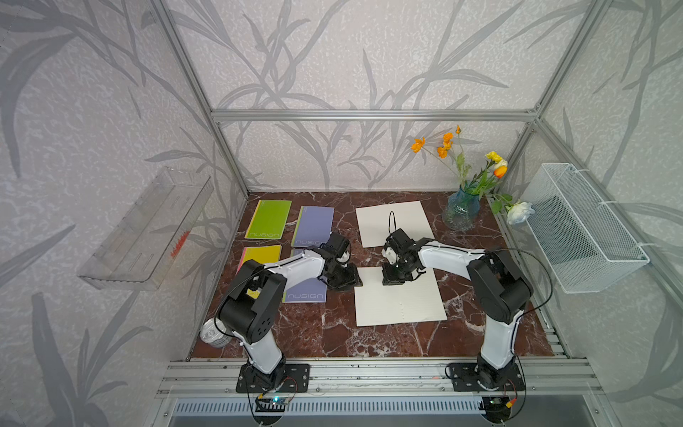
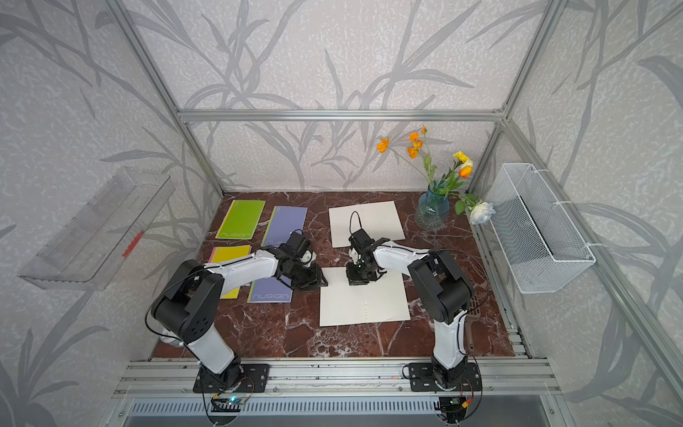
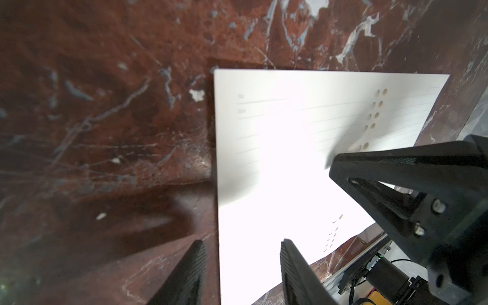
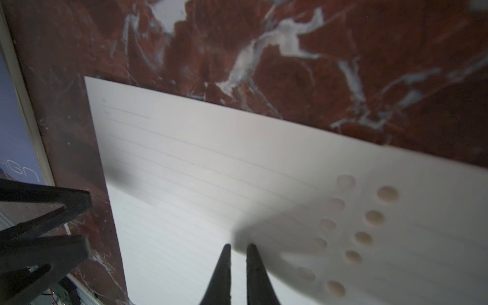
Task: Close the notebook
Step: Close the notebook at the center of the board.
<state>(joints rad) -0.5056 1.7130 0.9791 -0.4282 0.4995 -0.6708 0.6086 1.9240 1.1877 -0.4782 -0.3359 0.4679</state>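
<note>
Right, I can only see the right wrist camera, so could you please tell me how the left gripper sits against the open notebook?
Observer: The left gripper is open and straddles the open notebook's left edge, with one finger over the page and the other over the table.
Operator: Thank you. Is there anything behind that notebook?
Observer: Yes, a second open notebook lies further back.
Operator: And is there anything fragile nearby?
Observer: A glass vase of flowers stands in the far right corner, beside that second notebook.
</note>
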